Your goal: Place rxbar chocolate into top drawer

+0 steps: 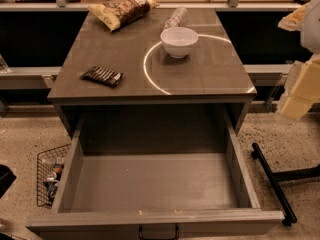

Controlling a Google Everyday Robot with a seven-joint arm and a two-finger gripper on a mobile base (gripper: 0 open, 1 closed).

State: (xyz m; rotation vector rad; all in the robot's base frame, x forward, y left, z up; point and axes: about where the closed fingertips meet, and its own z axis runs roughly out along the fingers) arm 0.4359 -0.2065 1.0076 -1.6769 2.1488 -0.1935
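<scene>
No legible text anywhere. The rxbar chocolate (102, 76) wrapper on the tabletop (200, 79) showed pale print lines, none readable. Chip bag (122, 9) at the far edge: printing couldn't be read. Pincer (296, 101), off the tabletop's right side, carried no readable marking.

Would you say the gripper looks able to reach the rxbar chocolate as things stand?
Probably yes: the rxbar chocolate lies uncovered at the countertop's front left, and nothing stands between it and the gripper at the view's right edge.

rxbar chocolate (102, 76) flat on countertop (200, 69), top drawer (155, 184) open
</scene>
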